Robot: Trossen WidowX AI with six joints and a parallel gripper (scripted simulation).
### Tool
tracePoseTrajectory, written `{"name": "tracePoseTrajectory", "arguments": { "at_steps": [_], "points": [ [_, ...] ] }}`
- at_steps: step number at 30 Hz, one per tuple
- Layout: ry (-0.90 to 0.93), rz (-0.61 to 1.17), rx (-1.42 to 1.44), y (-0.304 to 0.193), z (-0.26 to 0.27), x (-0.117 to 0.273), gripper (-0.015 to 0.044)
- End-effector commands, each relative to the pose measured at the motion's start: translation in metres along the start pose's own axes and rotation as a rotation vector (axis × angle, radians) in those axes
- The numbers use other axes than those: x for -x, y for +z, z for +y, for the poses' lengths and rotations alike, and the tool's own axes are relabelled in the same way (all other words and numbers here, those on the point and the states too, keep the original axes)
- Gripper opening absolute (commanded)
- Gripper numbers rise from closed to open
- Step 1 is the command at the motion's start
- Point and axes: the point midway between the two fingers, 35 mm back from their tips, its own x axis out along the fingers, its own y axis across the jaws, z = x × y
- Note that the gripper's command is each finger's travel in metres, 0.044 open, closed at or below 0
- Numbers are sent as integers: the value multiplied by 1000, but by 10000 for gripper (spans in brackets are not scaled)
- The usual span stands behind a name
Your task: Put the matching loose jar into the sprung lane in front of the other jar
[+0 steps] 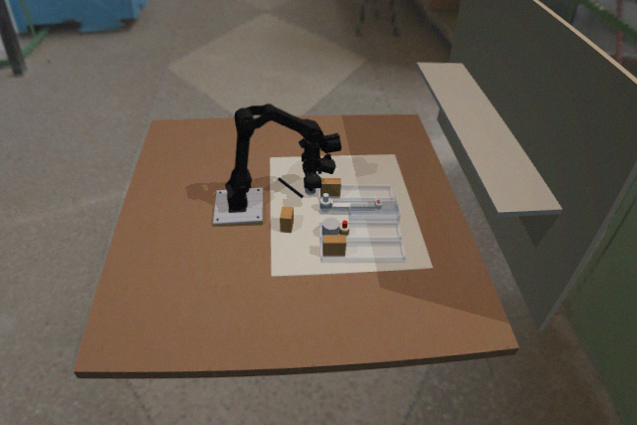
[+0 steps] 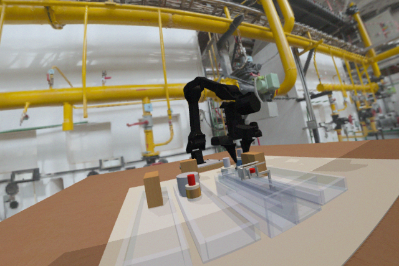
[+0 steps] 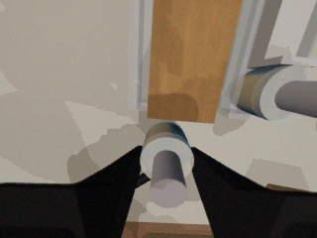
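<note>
wrist view: the pincer [image 3: 165,171] grips one grey jar [image 3: 166,164], a second jar [image 3: 277,96] beside.

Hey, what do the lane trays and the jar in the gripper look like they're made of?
Lane trays: probably clear plastic or acrylic, since the mat shows through their bluish walls. Jar in the gripper: opaque, matte, pale body with grey cap, maybe plastic; the look leaves it open.

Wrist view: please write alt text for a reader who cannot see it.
The claw is shut on a small pale jar with a grey lid, one black finger on each side. Just beyond stands a tan wooden block, with another similar jar at upper right.
</note>
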Motion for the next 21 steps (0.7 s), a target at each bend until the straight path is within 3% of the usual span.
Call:
{"name": "tracePoseTrajectory", "arguments": {
  "at_steps": [1,13,21],
  "points": [
    [0,-13,-4,3,3,24,0],
    [0,-12,-4,-6,8,87,0],
    [-1,-13,-15,-1,-10,78,0]
  ]
}}
